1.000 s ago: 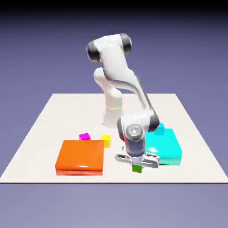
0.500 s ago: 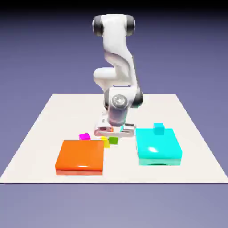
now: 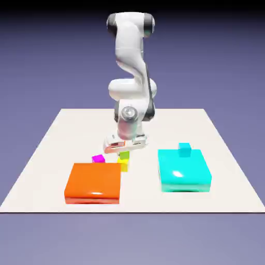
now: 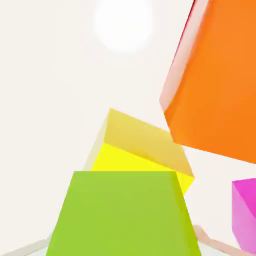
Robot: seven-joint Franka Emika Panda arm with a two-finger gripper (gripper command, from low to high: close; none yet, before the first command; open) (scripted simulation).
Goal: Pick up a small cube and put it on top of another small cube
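Observation:
My gripper [image 3: 124, 153] is shut on the lime-green small cube [image 3: 124, 155], which hangs just above the bright-yellow small cube [image 3: 122, 164] beside the orange slab. In the hand view the lime-green cube [image 4: 122, 212] fills the bottom middle and hides the finger tips. Right beyond it there, the yellow cube [image 4: 141, 145] shows. I cannot tell whether the two cubes touch.
An orange slab [image 3: 93, 181] lies at the exterior view's left of the yellow cube, with a small magenta cube [image 3: 98, 159] behind it. A cyan slab [image 3: 183, 171] with a small cyan cube [image 3: 184, 149] on its far edge lies at the right.
The arm carried the lime-green cube from the front, near the cyan slab, back and to the exterior view's left, until it hung over the yellow cube.

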